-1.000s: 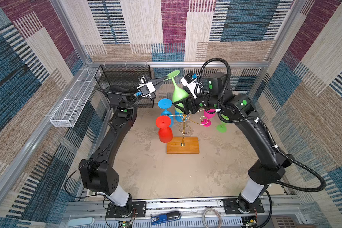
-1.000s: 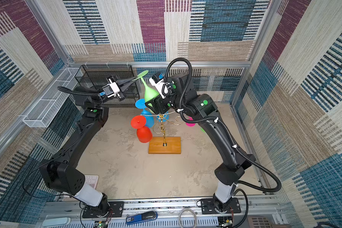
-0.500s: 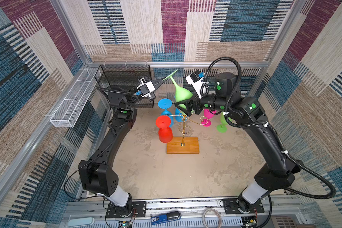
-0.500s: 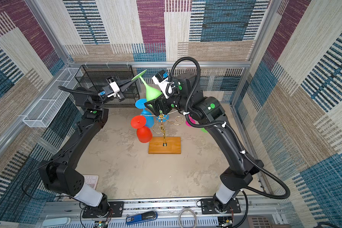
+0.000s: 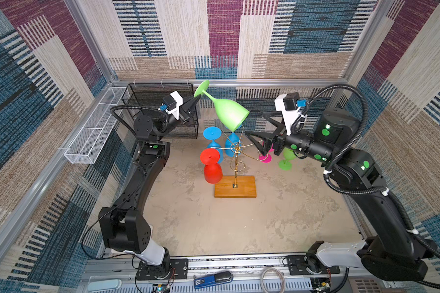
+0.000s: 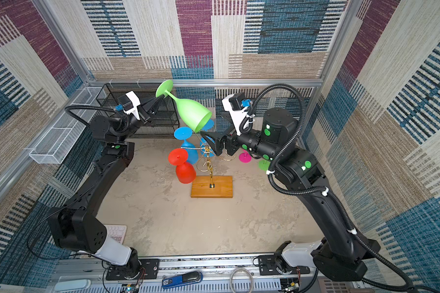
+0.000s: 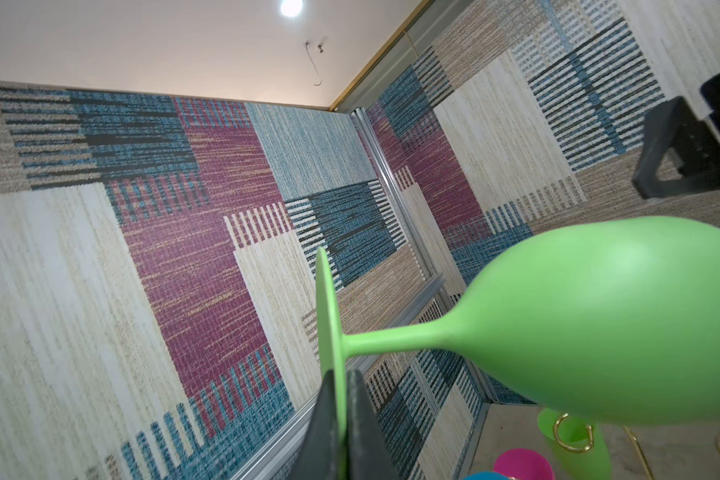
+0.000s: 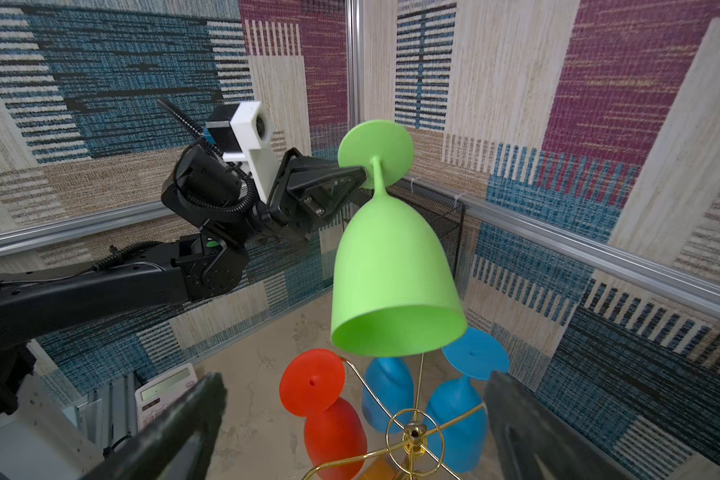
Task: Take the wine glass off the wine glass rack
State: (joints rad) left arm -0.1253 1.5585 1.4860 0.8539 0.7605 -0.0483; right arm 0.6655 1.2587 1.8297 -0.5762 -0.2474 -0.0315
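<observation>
My left tool (image 7: 342, 380) is pinched narrow on the foot of the green wine glass (image 5: 229, 113). The glass hangs bowl-down at 12 o'clock above the wine glass rack (image 5: 241, 190) in both top views. My right tool (image 5: 255, 124) gapes wide and empty at 2 o'clock. I judge the glass is off its arm, so next my right tool takes it over by the bowl. The left wrist view shows the pinch itself. The right wrist view shows a rack wire close under the bowl's rim.

Left arm (image 5: 137, 182), right arm (image 5: 389, 215): black; white collars (image 5: 154, 253) by the rail (image 5: 239, 263). Green dots (image 5: 325, 132) on joints. Ribbed hose (image 5: 365, 111), white ties (image 5: 385, 193), on right arm. White camera mounts (image 5: 177, 101), blue plugs (image 5: 301, 103).
</observation>
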